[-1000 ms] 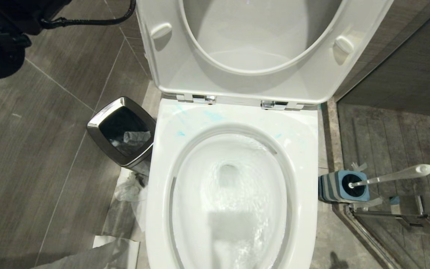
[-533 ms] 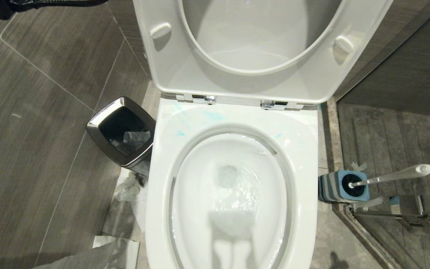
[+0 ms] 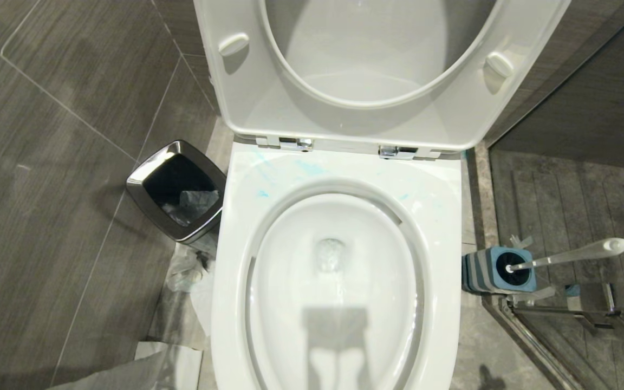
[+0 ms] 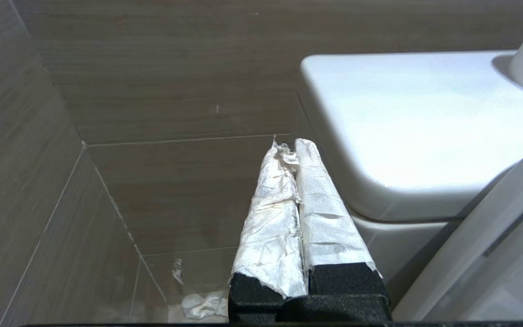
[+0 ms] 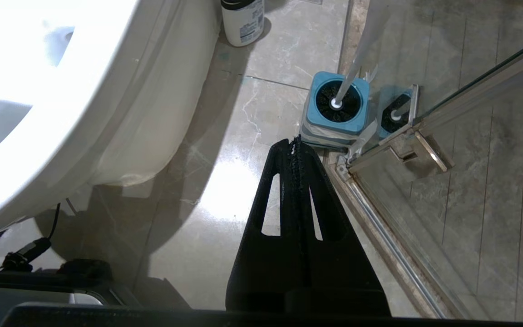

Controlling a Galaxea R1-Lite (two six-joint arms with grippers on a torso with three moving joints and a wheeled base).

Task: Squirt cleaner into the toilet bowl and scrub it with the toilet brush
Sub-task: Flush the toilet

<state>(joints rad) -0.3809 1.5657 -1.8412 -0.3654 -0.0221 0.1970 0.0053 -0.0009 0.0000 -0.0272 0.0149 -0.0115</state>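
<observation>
At centre, toilet bowl (image 3: 339,281): I see it open, seat and lid raised at 12 o'clock.
Cleaner (image 3: 262,193): turquoise streaks on the rim at 11 o'clock.
Toilet brush (image 3: 572,254): in its blue holder (image 3: 499,271) on the floor at 3 o'clock, handle leaning right.
Bin (image 3: 177,189): at 9 o'clock, just beside the bowl.
Left gripper (image 4: 294,145): my paper-wrapped fingers pressed together, empty, near the cistern (image 4: 425,127).
Right gripper (image 5: 294,141): clenched, empty, above the floor near the holder.

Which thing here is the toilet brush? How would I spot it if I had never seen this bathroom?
Start at the big white toilet bowl in the middle of the floor. On the robot's right, against the glass shower door's corner, stands a small square blue holder. The toilet brush is the long slim white handle leaning out of it, unlike the squat chrome-rimmed bin opposite.
</observation>
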